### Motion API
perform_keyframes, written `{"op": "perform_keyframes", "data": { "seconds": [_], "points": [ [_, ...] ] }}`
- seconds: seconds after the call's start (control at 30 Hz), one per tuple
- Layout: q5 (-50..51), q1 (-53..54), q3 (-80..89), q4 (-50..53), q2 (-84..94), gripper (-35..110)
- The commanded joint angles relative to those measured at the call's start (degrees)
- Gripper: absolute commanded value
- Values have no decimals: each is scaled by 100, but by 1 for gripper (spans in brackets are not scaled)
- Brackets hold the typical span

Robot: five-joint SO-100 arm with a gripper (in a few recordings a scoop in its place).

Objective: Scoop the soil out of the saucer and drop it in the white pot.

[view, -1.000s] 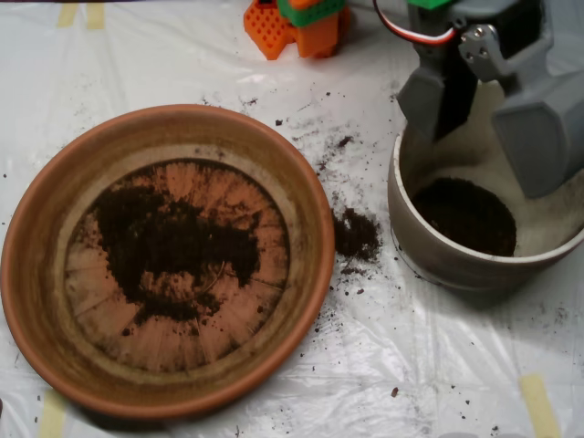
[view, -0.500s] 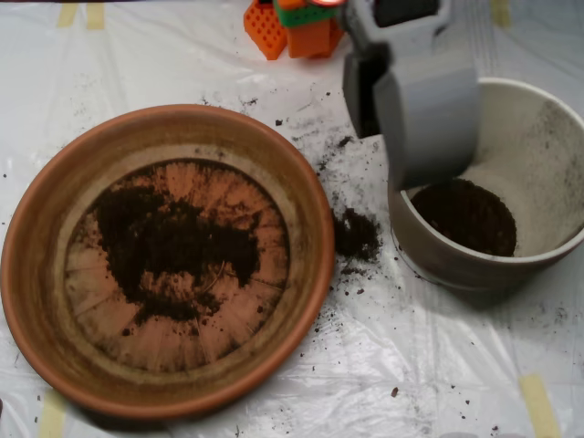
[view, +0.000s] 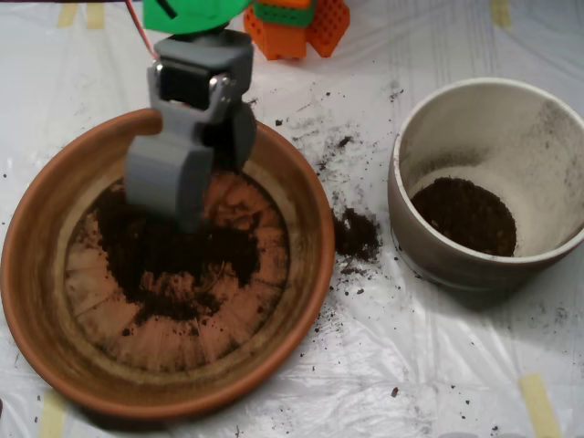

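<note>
The terracotta saucer fills the left half of the overhead view, with a dark patch of soil spread over its ridged floor. My grey scoop hangs over the saucer's upper middle part, just above the top edge of that soil. Its two shells stand apart, so it is open, with the left shell lower and nearer the soil. The white pot stands at the right and holds a round layer of soil at its bottom.
A spilled clump of soil lies on the white plastic sheet between saucer and pot, with crumbs scattered above it. Orange and green arm parts sit at the top edge. Yellow tape strips hold the sheet's corners.
The scoop has swung left from above the white pot, past the gap between the vessels, to above the saucer's upper middle. The pot's inside now shows fully.
</note>
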Motion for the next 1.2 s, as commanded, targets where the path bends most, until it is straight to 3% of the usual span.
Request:
{"op": "perform_keyframes", "data": {
  "seconds": [0.0,0.37,0.63,0.93,1.17],
  "points": [
    [-44,659,202,-483,-158,30],
    [-53,2013,-466,-809,-2294,34],
    [-193,2224,-1195,-703,-3094,37],
    [-571,2312,-3647,624,-5221,28],
    [-659,2241,-3217,422,-4948,25]
  ]
}}
